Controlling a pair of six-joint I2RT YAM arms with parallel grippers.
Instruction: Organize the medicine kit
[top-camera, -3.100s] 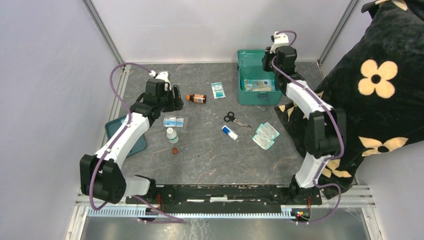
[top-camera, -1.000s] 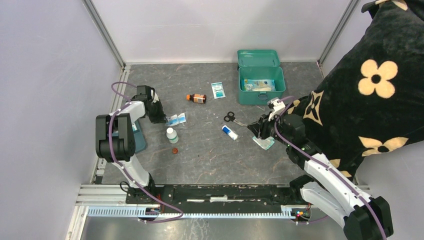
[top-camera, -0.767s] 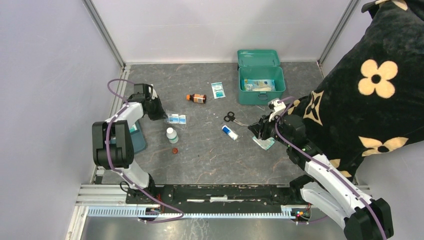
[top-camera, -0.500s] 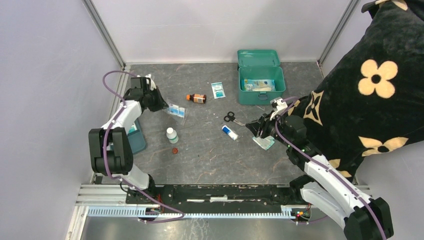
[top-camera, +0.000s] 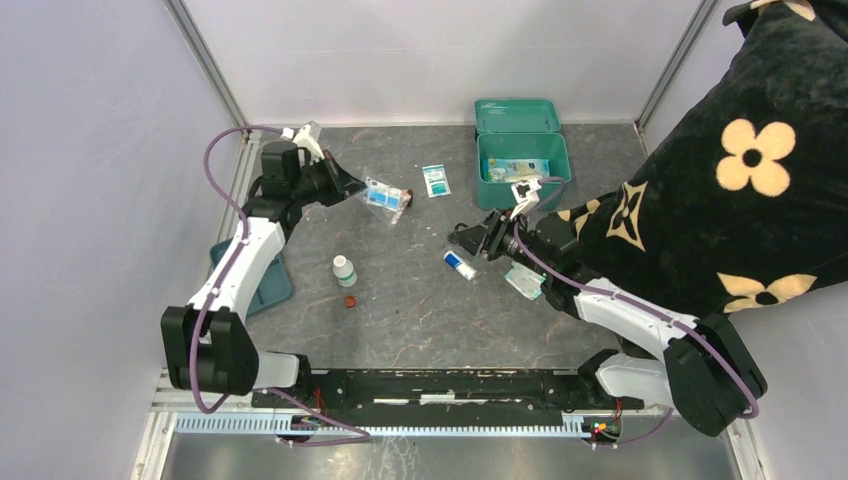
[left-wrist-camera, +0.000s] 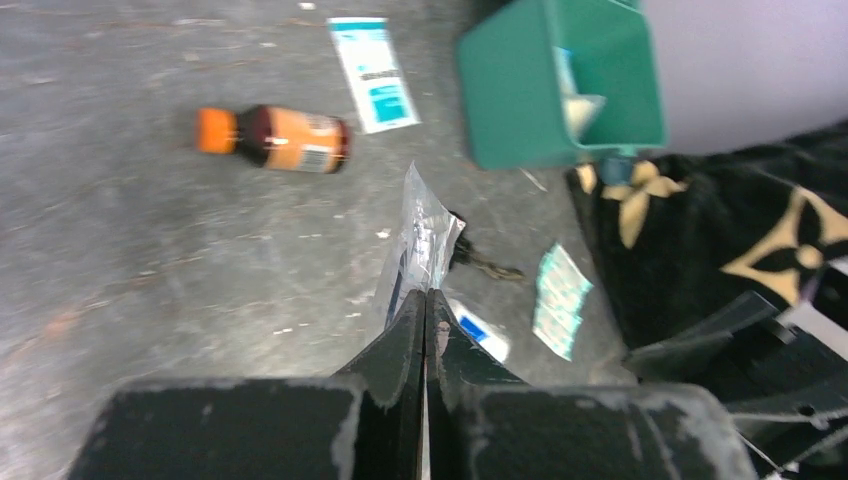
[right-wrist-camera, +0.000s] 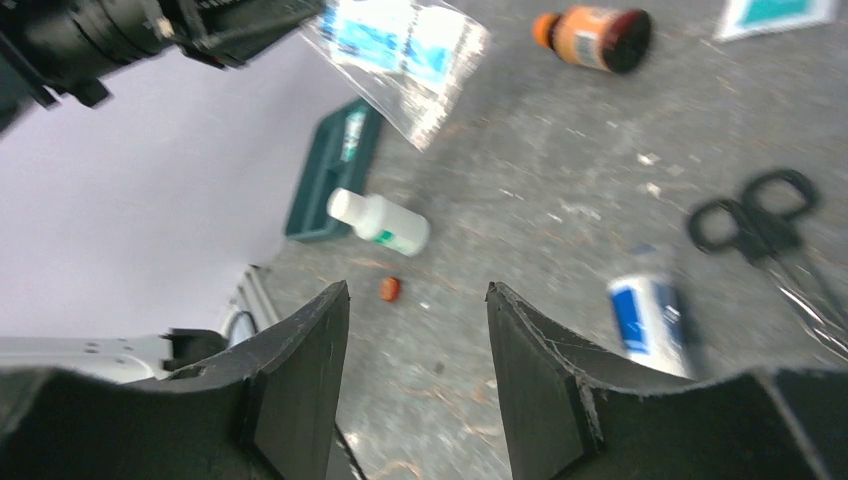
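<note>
The medicine kit (top-camera: 517, 172) (left-wrist-camera: 560, 85) is a teal-green box at the back right with its lid up and some packets inside. My left gripper (top-camera: 353, 186) (left-wrist-camera: 425, 295) is shut on the edge of a clear plastic packet (top-camera: 385, 197) (left-wrist-camera: 420, 240) (right-wrist-camera: 400, 50) holding blue-and-white items, lifted off the table. My right gripper (top-camera: 465, 238) (right-wrist-camera: 415, 295) is open and empty, hovering by the black scissors (right-wrist-camera: 760, 215) (left-wrist-camera: 480, 262), left of the kit's front.
On the table lie a brown bottle with an orange cap (left-wrist-camera: 275, 138) (right-wrist-camera: 590, 38), a white-and-teal sachet (top-camera: 435, 180), a white tube with a blue label (top-camera: 459, 265), teal packets (top-camera: 525, 280), a white bottle (top-camera: 344, 270) and a small orange cap (top-camera: 350, 301). A shallow teal tray (top-camera: 262, 290) sits at the left edge. A black flowered cloth (top-camera: 760, 170) fills the right.
My left gripper lifted the clear packet and carried it back and to the right. My right gripper moved left from the teal packets toward the scissors and opened wider.
</note>
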